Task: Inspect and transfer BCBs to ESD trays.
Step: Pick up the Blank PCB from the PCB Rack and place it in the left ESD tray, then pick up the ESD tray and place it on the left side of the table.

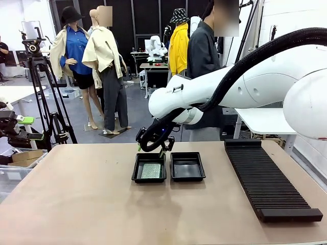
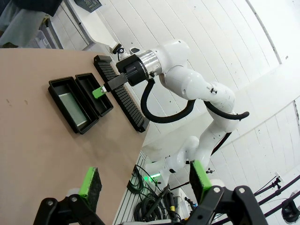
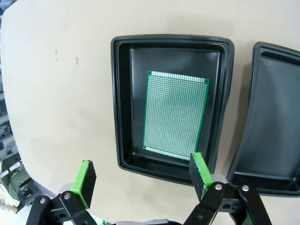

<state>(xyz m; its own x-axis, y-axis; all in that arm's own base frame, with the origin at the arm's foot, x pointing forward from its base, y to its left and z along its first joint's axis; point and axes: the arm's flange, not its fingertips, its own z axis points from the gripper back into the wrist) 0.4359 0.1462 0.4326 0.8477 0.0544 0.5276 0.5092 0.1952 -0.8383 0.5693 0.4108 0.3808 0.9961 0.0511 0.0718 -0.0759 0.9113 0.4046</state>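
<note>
A green BCB [image 1: 151, 171] [image 3: 176, 115] lies flat in the left ESD tray [image 1: 134, 176] [image 3: 136, 93]. The other ESD tray [image 1: 187, 167] [image 3: 274, 117] sits just to its right and holds nothing. My right gripper [image 1: 151, 149] [image 3: 141, 176] hovers open above the far edge of the left tray, green pads spread, nothing between them. In the left wrist view my left gripper [image 2: 145, 183] is open and empty, high above the table, looking across at the board [image 2: 72, 108], both trays [image 2: 56, 84] [image 2: 104, 105] and the right gripper [image 2: 97, 92].
A long black ribbed rack [image 1: 265, 178] [image 2: 119, 93] lies along the table's right side. A person in a dark jacket [image 1: 202, 51] stands behind the far edge. A camera tripod [image 1: 46, 97] stands off the table's left. The near table surface is bare.
</note>
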